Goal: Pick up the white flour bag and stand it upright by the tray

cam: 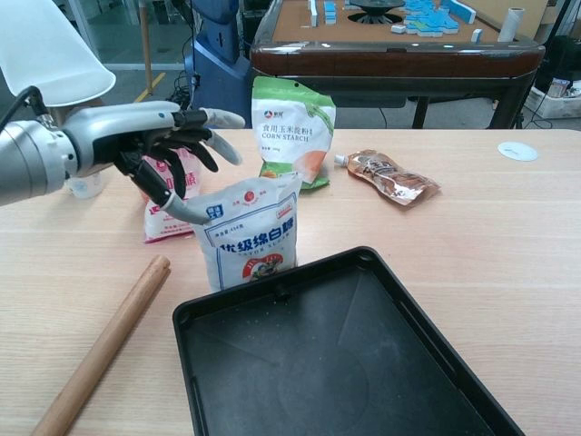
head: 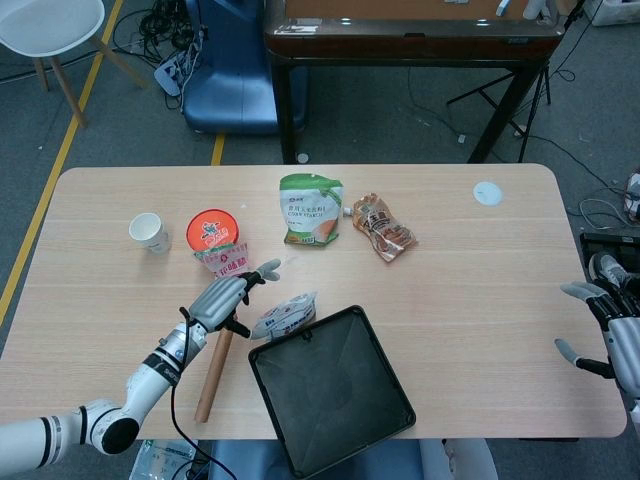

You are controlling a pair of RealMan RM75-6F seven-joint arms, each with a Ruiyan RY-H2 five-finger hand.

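A black tray (cam: 363,363) fills the table's near edge; the white flour bag (cam: 247,238) stands upright against its far-left rim. The left hand (cam: 150,136) hovers just beside it, fingers spread (the right hand (head: 610,335), also spread, idles far off).

The black tray (cam: 363,363) runs off the chest view's bottom edge. The left hand (cam: 136,145) hides part of the pink packet (cam: 163,213) there. The right hand (head: 610,335) is clipped by the head view's right edge.
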